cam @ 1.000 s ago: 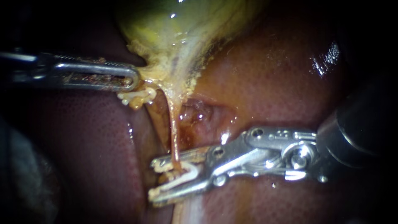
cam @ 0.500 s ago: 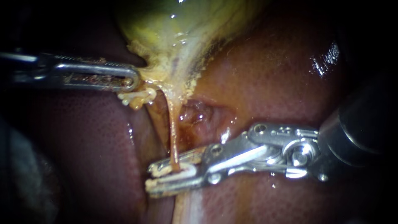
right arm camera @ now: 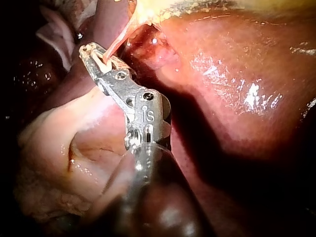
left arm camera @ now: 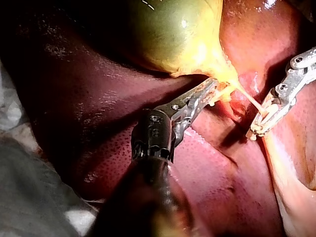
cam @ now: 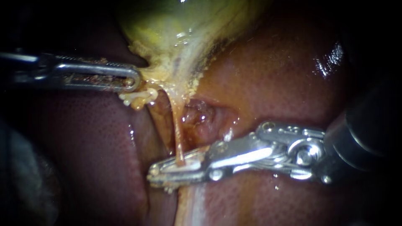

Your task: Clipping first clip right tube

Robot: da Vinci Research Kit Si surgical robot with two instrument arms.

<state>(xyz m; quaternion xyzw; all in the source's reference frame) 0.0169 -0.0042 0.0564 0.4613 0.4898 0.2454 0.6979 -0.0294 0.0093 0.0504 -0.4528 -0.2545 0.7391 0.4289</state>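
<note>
The yellow-green gallbladder [cam: 180, 29] narrows down into a thin orange tube [cam: 176, 129]. My right instrument [cam: 178, 169] has its jaws pressed together across the tube's lower end, shut on a white clip [cam: 184, 166] that lies around the tube. The right wrist view shows the same grip: jaws [right arm camera: 96, 57], clip [right arm camera: 102, 61] and tube [right arm camera: 118, 42]. My left instrument [cam: 130, 79] is shut on yellow tissue at the gallbladder's neck and holds it to the left. In the left wrist view its jaws [left arm camera: 205, 94] grip that tissue, with my right instrument [left arm camera: 261, 123] beyond.
Red-brown liver [cam: 272, 75] surrounds the tube. A raw, wet hollow [cam: 205, 117] lies just right of it. Pale curled shreds [cam: 140, 98] hang under my left jaws. A whitish band of tissue [cam: 194, 205] runs below the right jaws. Grey cloth [left arm camera: 29, 197] lies beside the liver.
My right instrument's jaws have closed from a wide gap to nearly together, flattening the white clip onto the tube. The left instrument has held still.
</note>
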